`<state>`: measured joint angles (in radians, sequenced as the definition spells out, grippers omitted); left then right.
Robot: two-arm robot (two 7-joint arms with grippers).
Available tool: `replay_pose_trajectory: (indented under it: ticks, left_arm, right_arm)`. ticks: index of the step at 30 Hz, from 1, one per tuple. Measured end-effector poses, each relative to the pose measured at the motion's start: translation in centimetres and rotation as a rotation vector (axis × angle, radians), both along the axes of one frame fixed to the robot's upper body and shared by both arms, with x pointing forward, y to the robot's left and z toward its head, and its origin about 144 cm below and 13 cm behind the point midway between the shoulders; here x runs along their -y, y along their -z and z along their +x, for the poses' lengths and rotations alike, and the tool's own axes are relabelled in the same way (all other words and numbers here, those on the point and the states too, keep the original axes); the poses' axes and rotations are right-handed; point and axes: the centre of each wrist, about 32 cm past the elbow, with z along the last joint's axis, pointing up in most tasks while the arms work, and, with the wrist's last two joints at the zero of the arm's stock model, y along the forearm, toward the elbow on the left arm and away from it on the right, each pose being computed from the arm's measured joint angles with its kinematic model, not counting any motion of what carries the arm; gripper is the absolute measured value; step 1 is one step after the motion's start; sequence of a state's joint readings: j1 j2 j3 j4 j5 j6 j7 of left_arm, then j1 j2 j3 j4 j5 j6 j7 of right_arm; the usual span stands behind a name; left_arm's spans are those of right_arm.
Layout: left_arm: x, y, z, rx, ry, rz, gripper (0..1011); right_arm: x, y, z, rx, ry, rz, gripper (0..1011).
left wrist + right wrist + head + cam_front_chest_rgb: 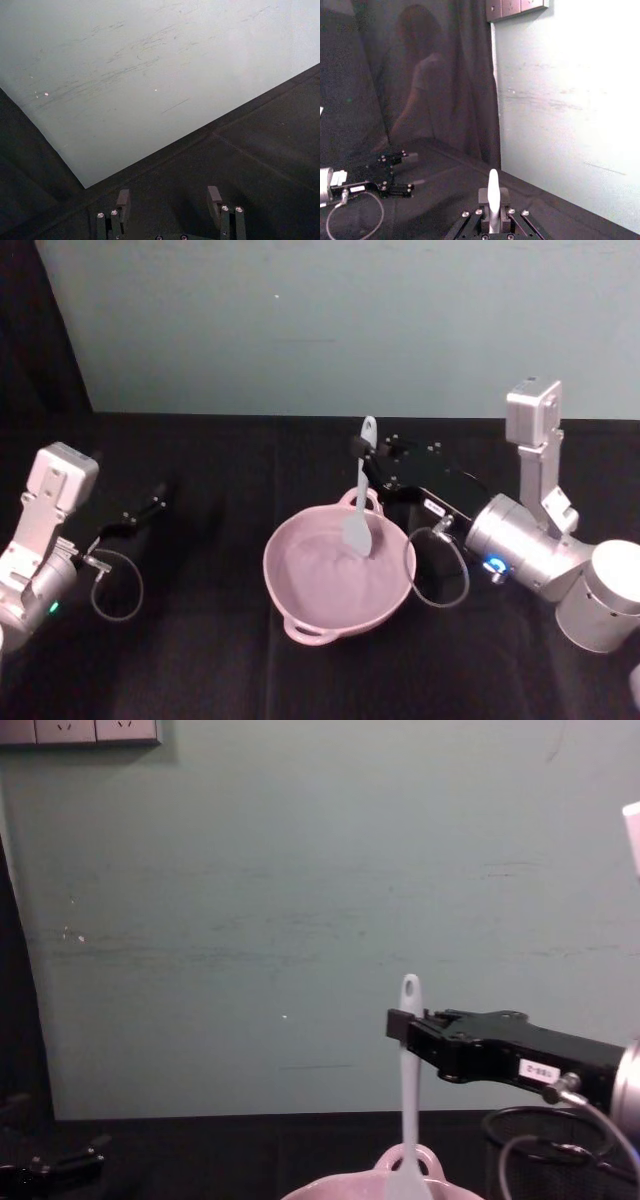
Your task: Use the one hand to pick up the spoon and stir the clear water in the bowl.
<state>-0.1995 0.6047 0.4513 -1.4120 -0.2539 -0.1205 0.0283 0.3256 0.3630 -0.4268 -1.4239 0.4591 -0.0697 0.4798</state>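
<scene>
Right gripper (366,452) clamped on white spoon (360,502), high on the handle, just below the hole. Spoon upright, head down inside pink bowl (295,580), mid black table (200,660). Left gripper (155,506) parked well left, fingers apart.

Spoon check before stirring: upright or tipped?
Upright: the right gripper holds the spoon vertical, head down in the bowl. Left gripper open, parked aside.

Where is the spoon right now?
In the head view the spoon stands upright near centre, gripped by the right tool, its head down inside the bowl.
</scene>
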Motion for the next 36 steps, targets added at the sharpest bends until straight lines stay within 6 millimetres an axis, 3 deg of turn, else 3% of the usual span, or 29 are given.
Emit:
replay_pose_trajectory:
  ticks: [10, 18, 28, 36]
  left_arm:
    - [0.0, 0.0, 0.0, 0.000, 0.000, 0.000, 1005]
    - [0.0, 0.0, 0.0, 0.000, 0.000, 0.000, 1005]
    - [0.0, 0.0, 0.0, 0.000, 0.000, 0.000, 1005]
    - [0.0, 0.0, 0.0, 0.000, 0.000, 0.000, 1005]
  right_arm:
    - [-0.4, -0.4, -1.9, 0.010, -0.049, -0.037, 119]
    - [-2.7, -0.3, -2.9, 0.005, -0.130, -0.012, 119]
    - [-4.2, 0.2, -1.3, -0.014, -0.133, 0.032, 119]
    - [-3.1, 0.4, 0.4, -0.022, -0.057, 0.047, 120]
